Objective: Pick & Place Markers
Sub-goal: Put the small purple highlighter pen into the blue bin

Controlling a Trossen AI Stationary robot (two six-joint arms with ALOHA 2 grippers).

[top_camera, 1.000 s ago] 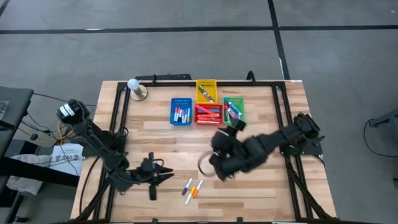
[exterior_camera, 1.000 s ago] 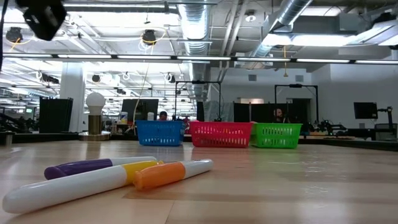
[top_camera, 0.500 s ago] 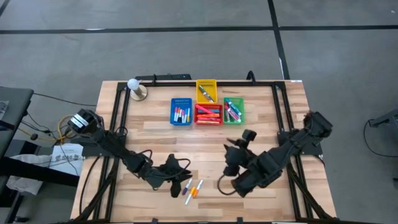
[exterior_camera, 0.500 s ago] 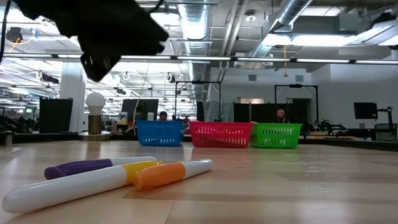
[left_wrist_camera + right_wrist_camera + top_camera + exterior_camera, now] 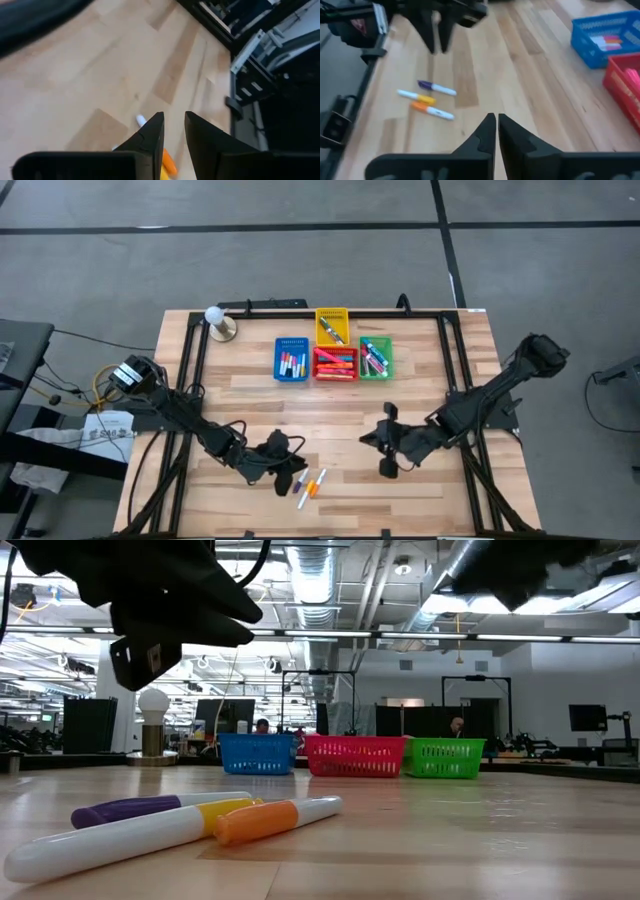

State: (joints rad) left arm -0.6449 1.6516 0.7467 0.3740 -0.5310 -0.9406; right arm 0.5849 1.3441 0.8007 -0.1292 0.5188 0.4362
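While left gripper (image 5: 290,477) jaws hover slightly parted over markers (image 5: 311,483), right gripper (image 5: 385,468) closed, empty

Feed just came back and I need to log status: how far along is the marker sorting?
Mostly done: markers already lie in the blue bin, red bin, green bin and yellow bin. In hand: nothing. The left gripper hovers just above the three loose markers, fingers slightly apart and empty; the right gripper is shut, empty, beside them. Left: those purple, yellow and orange markers near the table's front edge.
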